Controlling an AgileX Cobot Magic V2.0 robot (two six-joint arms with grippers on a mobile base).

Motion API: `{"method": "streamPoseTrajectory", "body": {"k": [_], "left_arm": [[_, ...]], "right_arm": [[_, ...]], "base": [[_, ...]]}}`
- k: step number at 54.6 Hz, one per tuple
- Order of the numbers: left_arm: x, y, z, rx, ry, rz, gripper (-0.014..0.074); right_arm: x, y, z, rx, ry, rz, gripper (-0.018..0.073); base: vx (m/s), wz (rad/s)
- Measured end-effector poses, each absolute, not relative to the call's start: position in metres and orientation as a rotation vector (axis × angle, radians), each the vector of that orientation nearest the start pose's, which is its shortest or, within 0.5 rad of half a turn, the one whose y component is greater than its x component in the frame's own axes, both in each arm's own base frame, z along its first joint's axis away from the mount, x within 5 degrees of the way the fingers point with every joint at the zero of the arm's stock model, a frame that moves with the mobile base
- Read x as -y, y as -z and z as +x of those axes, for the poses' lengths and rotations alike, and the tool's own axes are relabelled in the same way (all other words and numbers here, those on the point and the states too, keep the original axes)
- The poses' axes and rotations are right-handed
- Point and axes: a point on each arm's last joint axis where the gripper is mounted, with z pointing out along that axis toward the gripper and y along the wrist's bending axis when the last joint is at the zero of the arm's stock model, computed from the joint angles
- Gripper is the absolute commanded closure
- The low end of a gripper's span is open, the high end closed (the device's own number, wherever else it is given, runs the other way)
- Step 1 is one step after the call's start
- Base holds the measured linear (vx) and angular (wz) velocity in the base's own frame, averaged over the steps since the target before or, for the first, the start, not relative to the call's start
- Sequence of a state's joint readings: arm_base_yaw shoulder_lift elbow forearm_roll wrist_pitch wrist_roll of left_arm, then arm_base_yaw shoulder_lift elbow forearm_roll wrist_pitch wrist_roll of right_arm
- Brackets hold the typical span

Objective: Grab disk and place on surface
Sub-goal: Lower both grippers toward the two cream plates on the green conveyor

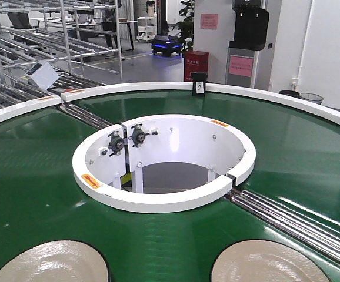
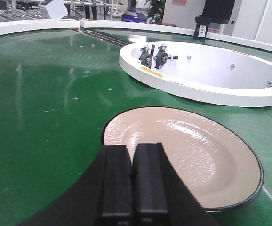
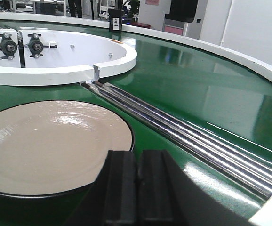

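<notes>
finding two cream plates lying flat on the green belt (image 1: 29,188) in the front view: the lower-left plate (image 1: 49,264) and the lower-right plate (image 1: 264,264), both cut by the bottom edge of the frame, well apart, with the white ring (image 1: 158,202) sitting beyond them at the centre. probably resting there through riding round on the belt, waiting to be lifted off.

holding the left fingers (image 2: 119,179) clenched at the bottom centre of the left wrist view, pressed together and gripping nothing, hanging just over the near rim of a plate that fills the lower right of that frame. judging this to be the lower-left plate. pointing along the plate rather than down onto it, likely so as to catch the raised rim from the side.

holding the right fingers (image 3: 122,183) clenched likewise at the bottom centre of the right wrist view, empty, with the other plate lying at the lower left of that frame and the steel rollers (image 3: 188,136) running diagonally just beside it toward the lower right.

not seeing the dark worktop for the drop in any view; cannot tell which way it lies. judging the task to be at its very start: no plate gripped, both sitting on the belt. needing the fingers parted before sliding onto a rim; otherwise risking a shove across the slick belt.
</notes>
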State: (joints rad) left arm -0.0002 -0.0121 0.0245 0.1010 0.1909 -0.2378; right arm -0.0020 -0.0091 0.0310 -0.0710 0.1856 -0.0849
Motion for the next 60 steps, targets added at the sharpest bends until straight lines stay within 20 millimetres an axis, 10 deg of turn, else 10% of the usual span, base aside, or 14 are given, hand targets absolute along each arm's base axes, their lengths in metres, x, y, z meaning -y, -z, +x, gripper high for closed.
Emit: {"method": "streamPoseTrajectory", "body": {"k": [60], "left_arm": [[-0.0014, -0.1916, 0.0563, -1.645, 0.093, -0.125, 0.0556]], "right_arm": [[0.0013, -0.1866, 0.0564, -1.685, 0.128, -0.119, 0.0567]], "base": [[0.00, 0.00]]}}
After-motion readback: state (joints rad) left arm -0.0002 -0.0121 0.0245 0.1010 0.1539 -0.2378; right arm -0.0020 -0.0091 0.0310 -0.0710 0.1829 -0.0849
